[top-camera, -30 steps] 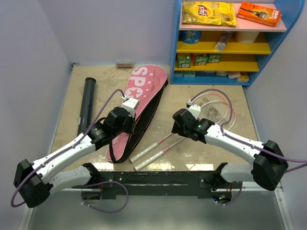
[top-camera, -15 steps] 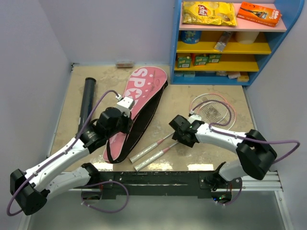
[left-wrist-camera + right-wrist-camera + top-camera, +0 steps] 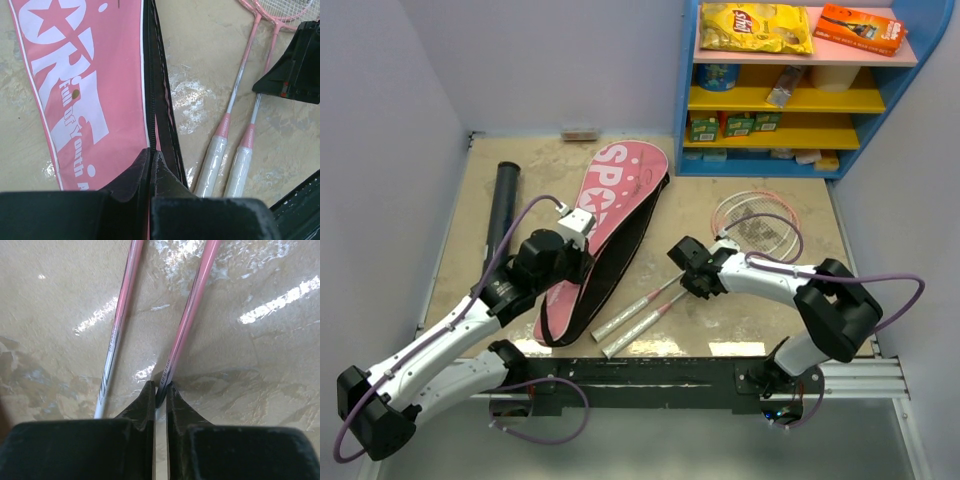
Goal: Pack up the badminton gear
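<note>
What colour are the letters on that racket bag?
White, on the pink bag; clearest in the left wrist view.

A blue shelf unit (image 3: 686, 90) is standing at the far right corner of the tan table (image 3: 535, 160). A yellow chip bag (image 3: 756, 27) and an orange box (image 3: 861, 28) are lying side by side on its pink top. Green cartons (image 3: 735, 124) are lining a yellow shelf below, and a small flat block (image 3: 579, 133) is resting by the back wall.
</note>
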